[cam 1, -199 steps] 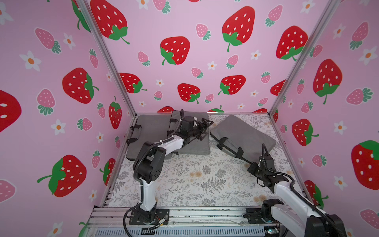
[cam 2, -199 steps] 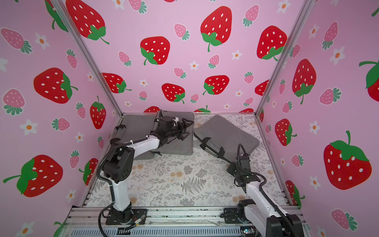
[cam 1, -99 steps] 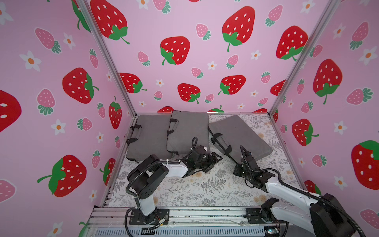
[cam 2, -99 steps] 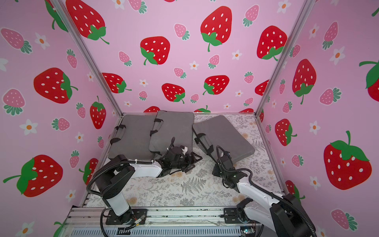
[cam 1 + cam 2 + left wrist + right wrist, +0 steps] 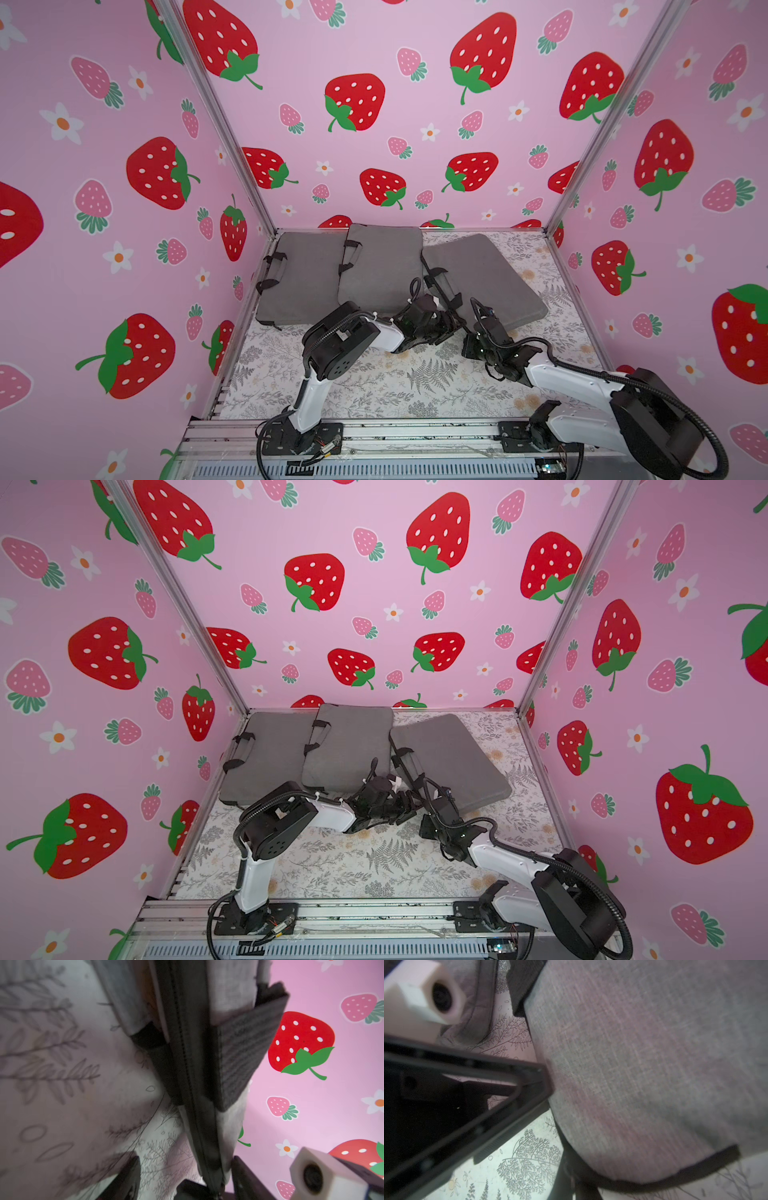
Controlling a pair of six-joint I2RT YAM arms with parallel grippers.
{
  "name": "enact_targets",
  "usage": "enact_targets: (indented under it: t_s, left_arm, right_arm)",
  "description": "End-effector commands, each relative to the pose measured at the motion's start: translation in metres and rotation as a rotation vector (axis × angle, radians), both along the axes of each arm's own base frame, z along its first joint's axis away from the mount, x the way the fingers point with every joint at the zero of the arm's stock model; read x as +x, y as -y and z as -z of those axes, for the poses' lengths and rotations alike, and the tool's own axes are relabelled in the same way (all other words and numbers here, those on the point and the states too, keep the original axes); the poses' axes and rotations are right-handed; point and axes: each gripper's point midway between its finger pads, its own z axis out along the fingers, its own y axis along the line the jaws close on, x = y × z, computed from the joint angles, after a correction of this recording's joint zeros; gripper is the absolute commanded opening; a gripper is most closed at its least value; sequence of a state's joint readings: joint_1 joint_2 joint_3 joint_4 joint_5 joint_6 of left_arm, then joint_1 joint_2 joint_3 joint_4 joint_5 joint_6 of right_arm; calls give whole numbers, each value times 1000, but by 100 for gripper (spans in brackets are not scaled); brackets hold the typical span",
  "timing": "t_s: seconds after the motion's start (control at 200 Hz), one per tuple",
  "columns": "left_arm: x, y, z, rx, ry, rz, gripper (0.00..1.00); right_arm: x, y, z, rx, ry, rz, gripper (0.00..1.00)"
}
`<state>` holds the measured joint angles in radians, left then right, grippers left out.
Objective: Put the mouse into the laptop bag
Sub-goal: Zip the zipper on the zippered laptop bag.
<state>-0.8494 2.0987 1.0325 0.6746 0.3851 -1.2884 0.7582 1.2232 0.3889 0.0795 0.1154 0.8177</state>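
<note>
Three grey laptop bags lie at the back. The rightmost laptop bag [image 5: 478, 270] [image 5: 449, 750] is the one both arms are at. My left gripper [image 5: 451, 320] [image 5: 409, 808] is at its near left corner by the black handle [image 5: 245, 1053]. It is open, and the bag's zipper edge [image 5: 187, 1064] runs between its fingers [image 5: 243, 1178]. My right gripper [image 5: 490, 322] [image 5: 577, 1184] is shut, with its tips against the dark trim of the bag's near edge [image 5: 643, 1064]. The mouse is out of view.
Two more grey bags [image 5: 299, 278] [image 5: 380, 266] lie overlapped at the back left. The floral tablecloth [image 5: 415, 382] covers the floor. Pink strawberry walls close in three sides. The two arms' wrists are close together at the bag's corner.
My left arm swung from the middle bag at the back to the right bag's near corner, and its jaws narrowed. My right arm moved left, and that bag's near corner moved left with it.
</note>
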Motion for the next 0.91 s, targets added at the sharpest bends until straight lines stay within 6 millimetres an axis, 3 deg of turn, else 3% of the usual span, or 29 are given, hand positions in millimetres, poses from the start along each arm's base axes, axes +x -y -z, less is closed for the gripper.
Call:
enact_targets:
  t_s: [0.0,0.105,0.27,0.445,0.685,0.9]
  left_arm:
    - [4,13,3,-25,-10,13,57]
    - [7,18,12,9,-28,18,39]
    - [10,21,21,21,-62,18,0]
    - [25,10,36,55,-100,-22,0]
    - [63,-18,42,104,-90,-99,0]
    - [84,-27,47,106,-104,-111,0]
  right_arm:
    - [3,-20,-7,72,14,-22,0]
    - [0,-30,-9,76,18,-52,0]
    - [-4,-31,-8,60,18,-50,0]
    - [-7,-12,6,38,-3,49,0]
    - [-15,14,16,14,-25,157,0]
    - [-17,29,24,-40,-35,186,0]
